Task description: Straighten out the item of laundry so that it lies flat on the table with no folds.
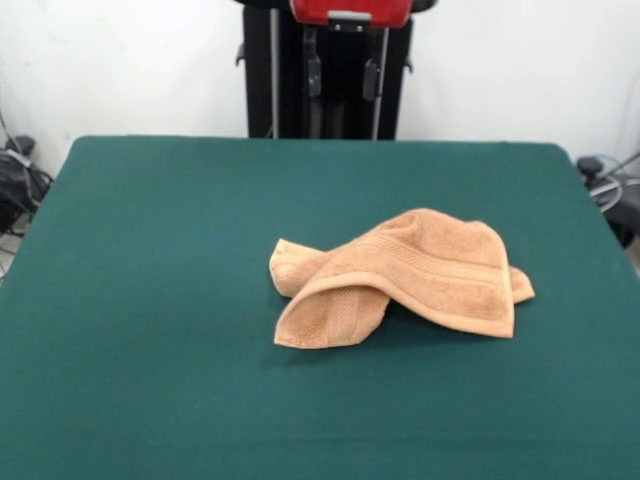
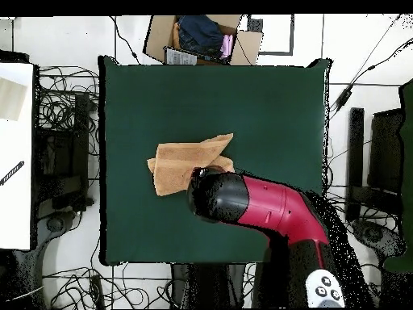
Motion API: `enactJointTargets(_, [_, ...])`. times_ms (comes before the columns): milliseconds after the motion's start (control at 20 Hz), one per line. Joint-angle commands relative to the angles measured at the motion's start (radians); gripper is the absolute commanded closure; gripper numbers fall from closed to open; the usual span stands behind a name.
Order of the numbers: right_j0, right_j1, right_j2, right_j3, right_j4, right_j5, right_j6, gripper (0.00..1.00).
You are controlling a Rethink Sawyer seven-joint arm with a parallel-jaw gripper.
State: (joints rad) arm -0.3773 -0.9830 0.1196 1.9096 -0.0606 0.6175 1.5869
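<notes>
Front view: the towel sits a little right of the middle of the table, bunched and folded over itself. One ribbed band arcs across the top layer; a flap curls under at the lower left, another corner pokes out at the far left, a small tip shows at the right. My gripper hangs at the top edge, well above the cloth, its two fingers spread apart and holding nothing.

Overhead view: my arm reaches over the table and hides part of the towel; the gripper itself is covered by the wrist. The visible cloth runs from a broad end to a pointed corner toward the far side.

Judgement: best to pinch one free corner only, top layer alone, and drag it outward low over the felt so the fold peels open rather than the whole bundle sliding
</notes>
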Motion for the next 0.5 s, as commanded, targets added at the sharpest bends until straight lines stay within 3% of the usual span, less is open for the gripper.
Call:
enactJointTargets(50, [-0.050, -0.005, 0.078, -0.015, -0.075, 0.167, -0.127, 0.00])
enactJointTargets(500, [-0.056, -0.032, 0.088, 0.021, -0.074, 0.153, -0.112, 0.00])
